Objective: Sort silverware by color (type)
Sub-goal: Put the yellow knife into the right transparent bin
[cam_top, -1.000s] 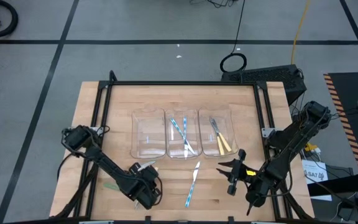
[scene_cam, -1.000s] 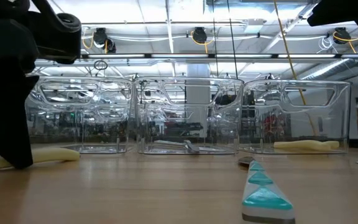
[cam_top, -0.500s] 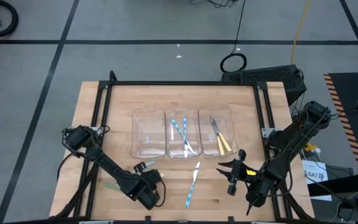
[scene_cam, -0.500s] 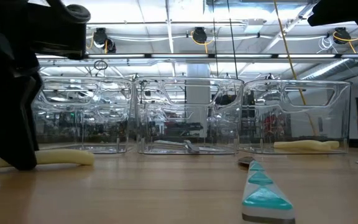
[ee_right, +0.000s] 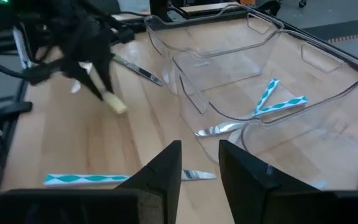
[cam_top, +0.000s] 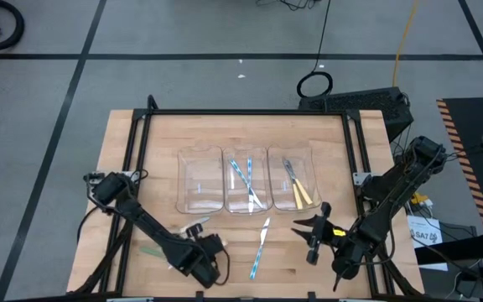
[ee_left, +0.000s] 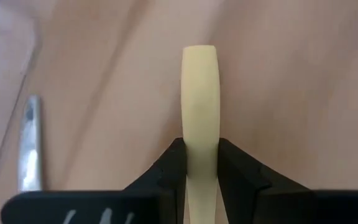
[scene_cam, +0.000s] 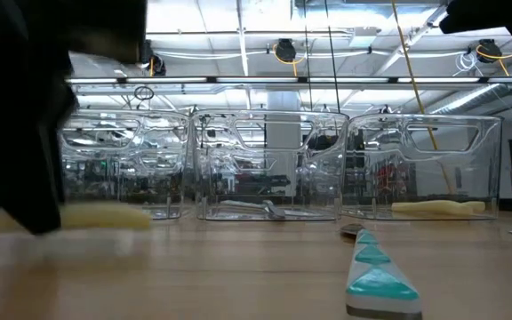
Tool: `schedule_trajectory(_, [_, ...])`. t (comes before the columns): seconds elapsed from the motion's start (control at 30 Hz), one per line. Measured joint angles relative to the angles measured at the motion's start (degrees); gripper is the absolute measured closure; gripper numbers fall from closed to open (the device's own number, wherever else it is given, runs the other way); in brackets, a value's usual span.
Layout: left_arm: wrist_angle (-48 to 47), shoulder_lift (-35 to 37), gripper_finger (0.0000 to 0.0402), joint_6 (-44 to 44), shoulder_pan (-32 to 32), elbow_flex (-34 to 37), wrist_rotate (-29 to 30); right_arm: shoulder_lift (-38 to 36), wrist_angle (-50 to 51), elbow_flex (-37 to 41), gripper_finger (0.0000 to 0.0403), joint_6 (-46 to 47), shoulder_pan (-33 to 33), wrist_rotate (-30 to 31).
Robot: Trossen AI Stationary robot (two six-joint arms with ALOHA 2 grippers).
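My left gripper [cam_top: 206, 250] is near the table's front edge, left of centre, shut on a yellow-handled piece of silverware [ee_left: 199, 106]. It also shows in the right wrist view [ee_right: 87, 46] and as a dark mass in the low view [scene_cam: 34, 116]. My right gripper [cam_top: 312, 236] is open and empty at the front right [ee_right: 199, 168]. A light-blue patterned piece [cam_top: 260, 247] lies flat on the table between the arms. A green-handled piece [cam_top: 151, 250] lies left of my left arm. A silvery piece [ee_right: 135, 68] lies beside my left gripper. My left gripper pinches the pale yellow handle [ee_left: 199, 155] by its two long edges between its two fingers [ee_left: 171, 171]. The handle runs forward along the fingers, and its free end [ee_left: 199, 55] sticks out past them. It slants down toward the table's right side [ee_right: 112, 101]; I cannot tell whether the end touches the wood.
Three clear plastic bins stand in a row at mid-table: the left one [cam_top: 199, 180], the middle one [cam_top: 246, 186] with light-blue pieces, the right one [cam_top: 296, 186] with yellow-handled pieces. A black frame [cam_top: 241, 112] runs round the table.
My left gripper has gone toward the table's right edge and a little toward the near edge, now shut on the yellow-handled piece, which has travelled with it. My right arm has kept still.
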State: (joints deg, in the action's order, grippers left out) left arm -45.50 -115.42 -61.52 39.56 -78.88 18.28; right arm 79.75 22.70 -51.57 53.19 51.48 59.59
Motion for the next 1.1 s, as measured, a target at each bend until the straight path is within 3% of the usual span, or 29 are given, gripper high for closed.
schedule_trajectory(0.1, [-0.70, 0.38, 0.0330, 2.95, 1.52, -3.70, 0.75, 0.01, -4.36, 0.00, 0.0301, -3.45, 0.00, 0.14])
schedule_trajectory(0.4, [-0.80, 0.31, 0.0330, 15.52, 5.64, -12.58, 10.98, 5.54, -22.15, 0.00, 0.0301, -21.52, -0.43, -0.26])
schedule_trajectory(0.63, [-0.91, 0.40, 0.0330, 21.41, 6.43, -15.54, 16.15, 8.00, -31.52, -0.84, 0.0300, -33.85, -1.55, -7.99])
schedule_trajectory(0.93, [-0.93, 0.47, 0.0330, 20.93, 5.87, -15.84, 17.20, 13.25, -30.27, -9.37, 0.0300, -42.81, -1.01, -8.74])
schedule_trajectory(1.1, [-0.83, 0.51, 0.0330, 20.92, 5.85, -15.84, 17.82, 18.92, -22.96, -18.30, 0.0278, -47.08, -1.09, -8.68])
